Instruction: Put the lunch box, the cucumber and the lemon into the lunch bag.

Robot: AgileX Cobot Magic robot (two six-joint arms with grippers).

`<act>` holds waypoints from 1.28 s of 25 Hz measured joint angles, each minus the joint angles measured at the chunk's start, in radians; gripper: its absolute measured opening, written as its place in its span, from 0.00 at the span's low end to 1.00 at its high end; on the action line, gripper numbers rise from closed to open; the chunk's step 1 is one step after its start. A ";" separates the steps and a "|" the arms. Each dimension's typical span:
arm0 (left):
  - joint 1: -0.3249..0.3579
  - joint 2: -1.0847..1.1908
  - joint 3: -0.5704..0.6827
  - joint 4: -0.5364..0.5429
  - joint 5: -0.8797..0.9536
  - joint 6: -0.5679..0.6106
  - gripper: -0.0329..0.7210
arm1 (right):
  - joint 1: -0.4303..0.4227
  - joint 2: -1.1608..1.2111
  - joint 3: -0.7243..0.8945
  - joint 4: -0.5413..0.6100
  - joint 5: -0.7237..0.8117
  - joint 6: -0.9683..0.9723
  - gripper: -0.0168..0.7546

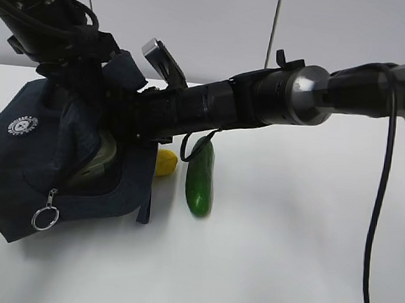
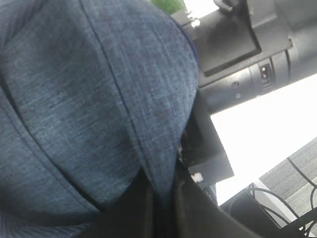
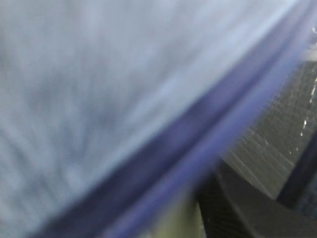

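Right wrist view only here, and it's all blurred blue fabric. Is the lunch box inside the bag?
Observer: The exterior view shows the pale green lunch box in the mouth of the lunch bag, with the right arm reaching in.
Operator: Where is the lemon?
Observer: The lemon lies on the table, just outside the bag's opening.
Operator: And the cucumber?
Observer: The cucumber lies on the table too, to the right of the lemon in that view, under the right arm.
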 joint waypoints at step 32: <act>0.024 0.002 0.000 -0.001 -0.009 0.008 0.05 | -0.048 0.000 -0.006 -0.082 0.100 0.019 0.60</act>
